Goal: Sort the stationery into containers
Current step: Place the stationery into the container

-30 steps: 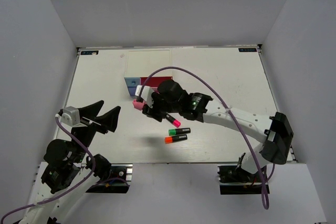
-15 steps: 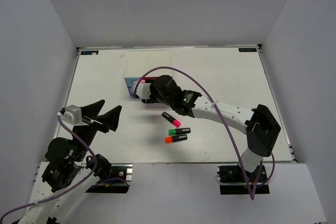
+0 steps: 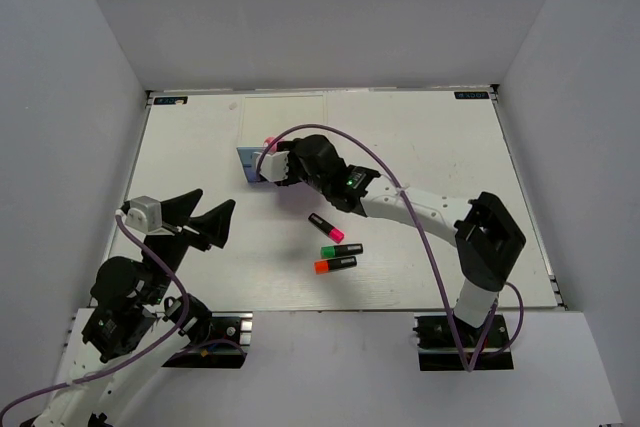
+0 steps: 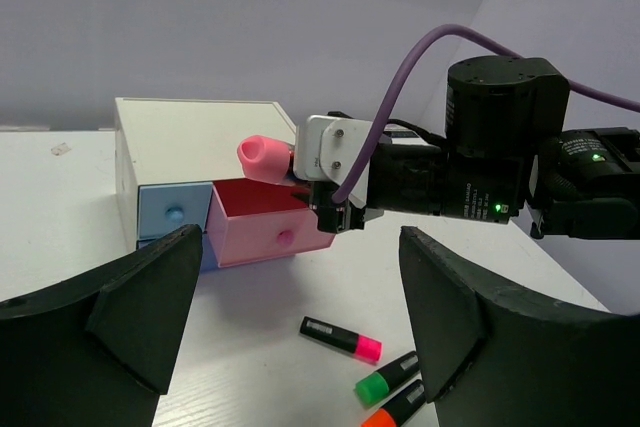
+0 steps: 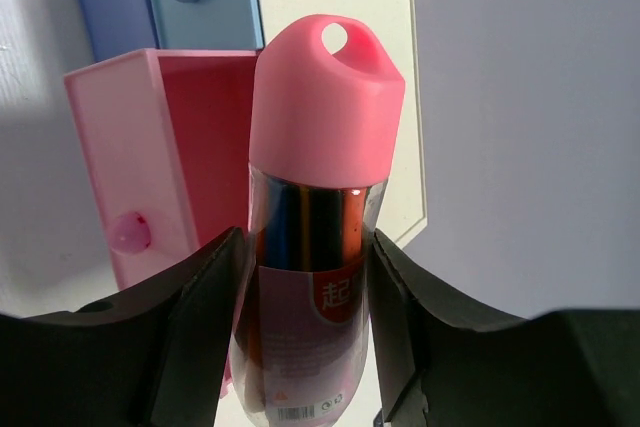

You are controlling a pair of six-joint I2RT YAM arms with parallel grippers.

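My right gripper (image 5: 305, 292) is shut on the pink-capped bottle and holds it over the open pink drawer (image 5: 135, 167) of the white-topped drawer unit (image 3: 285, 122). In the left wrist view the bottle (image 4: 264, 157) sticks out above the pink drawer (image 4: 262, 229). The light blue drawer (image 4: 168, 212) and the periwinkle drawer (image 5: 105, 7) are shut. The pink marker (image 3: 326, 228), green marker (image 3: 341, 249) and orange marker (image 3: 334, 265) lie on the table in front of the unit. My left gripper (image 3: 192, 223) is open and empty, well left of the markers. The cube is out of view.
The right arm (image 3: 420, 209) stretches from the right base across the table, its purple cable (image 3: 400, 187) arching over it. Grey walls enclose the white table (image 3: 440, 147) on three sides.
My right gripper has carried the pink-capped bottle away from the markers, towards the far side, to above the open pink drawer. The left arm has barely moved.
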